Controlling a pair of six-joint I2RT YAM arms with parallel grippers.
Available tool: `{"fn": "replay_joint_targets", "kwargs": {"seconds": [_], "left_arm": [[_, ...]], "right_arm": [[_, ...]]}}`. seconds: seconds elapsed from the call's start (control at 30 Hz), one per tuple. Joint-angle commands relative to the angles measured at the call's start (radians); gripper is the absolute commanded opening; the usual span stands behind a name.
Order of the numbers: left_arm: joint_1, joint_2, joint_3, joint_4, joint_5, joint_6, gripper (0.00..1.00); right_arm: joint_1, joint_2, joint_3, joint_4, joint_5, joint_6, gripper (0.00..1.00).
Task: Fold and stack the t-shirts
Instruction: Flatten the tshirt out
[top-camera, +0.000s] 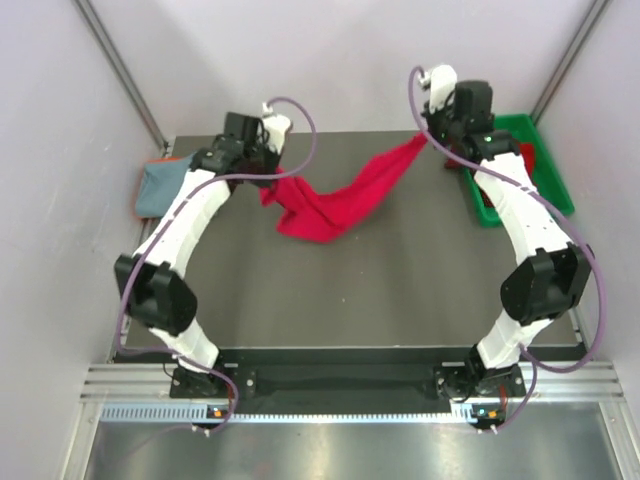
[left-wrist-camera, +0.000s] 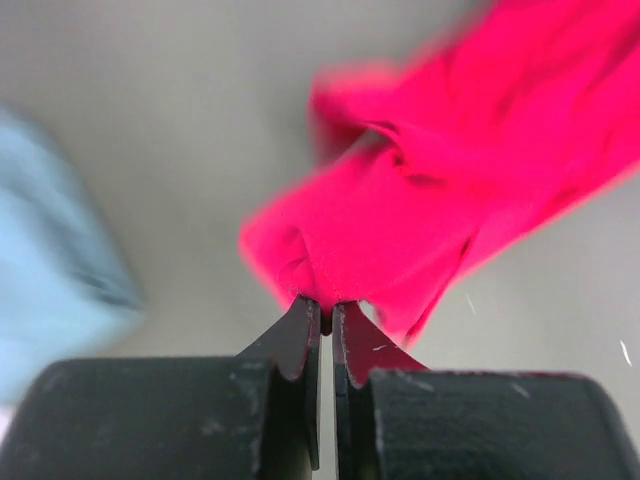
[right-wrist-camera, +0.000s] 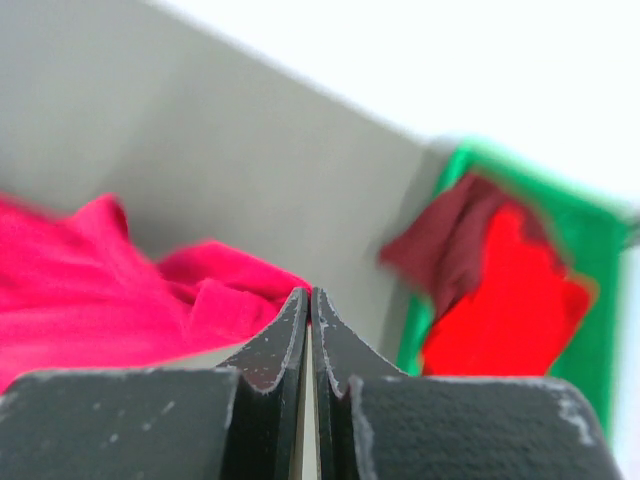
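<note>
Left tool (left-wrist-camera: 327, 312) and right tool (right-wrist-camera: 308, 300) pinch shut on opposite ends of the shirt (top-camera: 340, 200), stretching it over the bench (top-camera: 400, 290), likely to spread it.

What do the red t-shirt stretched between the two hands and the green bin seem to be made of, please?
Red t-shirt: soft matte cloth, probably a knit; it drapes, sags and creases. Green bin: likely rigid moulded plastic, with straight walls, a firm rim and even colour.
</note>
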Motion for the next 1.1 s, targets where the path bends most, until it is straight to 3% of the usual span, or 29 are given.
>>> {"fn": "replay_joint_targets", "kwargs": {"seconds": [0.0, 0.2, 0.27, 0.4, 0.53, 0.57, 0.6, 0.7, 0.8, 0.93, 1.07], "left_arm": [[-0.007, -0.1, 0.08, 0.161, -0.116, 0.099, 0.0], [-0.007, -0.186, 0.061, 0.221, -0.194, 0.117, 0.0], [-0.006, -0.198, 0.045, 0.16, -0.209, 0.123, 0.0], [0.008, -0.236, 0.006, -0.006, -0.177, 0.091, 0.0], [0.01, -0.319, -0.149, -0.046, -0.073, 0.024, 0.0], [0.01, -0.318, -0.169, -0.049, -0.045, 0.001, 0.0], [0.01, -0.289, -0.189, -0.055, -0.036, -0.007, 0.0], [0.01, -0.165, -0.122, -0.144, 0.008, -0.008, 0.0], [0.01, -0.044, -0.035, -0.268, 0.077, -0.011, 0.0], [0.01, 0.007, -0.045, -0.265, 0.145, -0.039, 0.0], [0.01, 0.023, -0.071, -0.241, 0.145, -0.053, 0.0]], "right_arm": [[-0.01, -0.082, 0.181, 0.103, 0.021, 0.043, 0.0], [-0.03, -0.129, 0.262, 0.141, 0.058, 0.075, 0.0], [-0.034, -0.159, 0.207, 0.138, 0.052, 0.066, 0.0], [-0.039, -0.266, 0.075, -0.022, 0.023, 0.048, 0.0], [-0.039, -0.419, -0.233, -0.038, 0.015, 0.052, 0.0], [-0.039, -0.441, -0.279, -0.024, 0.015, 0.055, 0.02], [-0.037, -0.446, -0.309, -0.033, -0.019, 0.055, 0.23], [-0.037, -0.401, -0.311, -0.04, -0.062, 0.086, 0.51], [-0.037, -0.32, -0.214, -0.024, -0.131, 0.107, 0.57], [-0.01, -0.184, -0.085, -0.023, -0.221, 0.155, 0.57], [0.056, -0.056, -0.061, -0.026, -0.287, 0.118, 0.58]]}}
